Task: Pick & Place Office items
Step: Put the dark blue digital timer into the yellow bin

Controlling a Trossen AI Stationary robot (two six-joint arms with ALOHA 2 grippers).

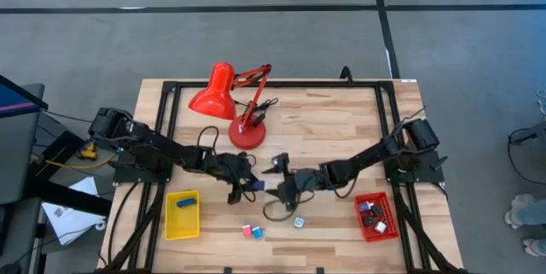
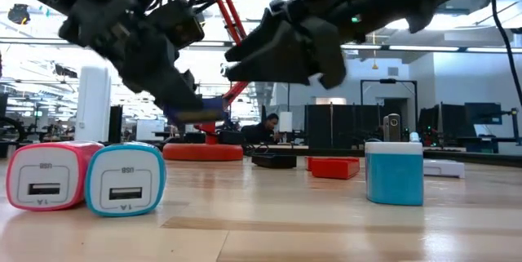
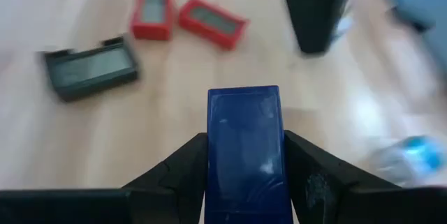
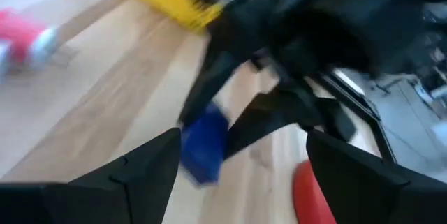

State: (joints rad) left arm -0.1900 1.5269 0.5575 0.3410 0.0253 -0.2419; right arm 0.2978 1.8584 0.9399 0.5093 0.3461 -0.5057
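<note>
My left gripper is shut on a dark blue block above the table's middle; the block also shows in the low view and the right wrist view. My right gripper hangs open just right of it, fingers apart and touching nothing. Two red clips and a black clip lie flat on the wood below. A pink charger block and a blue one stand side by side near the near edge, with a blue-and-white block to their right. My left gripper pinches the dark blue block by its two long sides, one finger on each side. The fingers slant down from the table's left and lie along the block. It is lifted clear of the table and juts out past the fingertips.
A red desk lamp stands on the far middle of the table. A yellow tray with a blue item sits near left; a red tray with several items sits near right. A black frame edges the table.
</note>
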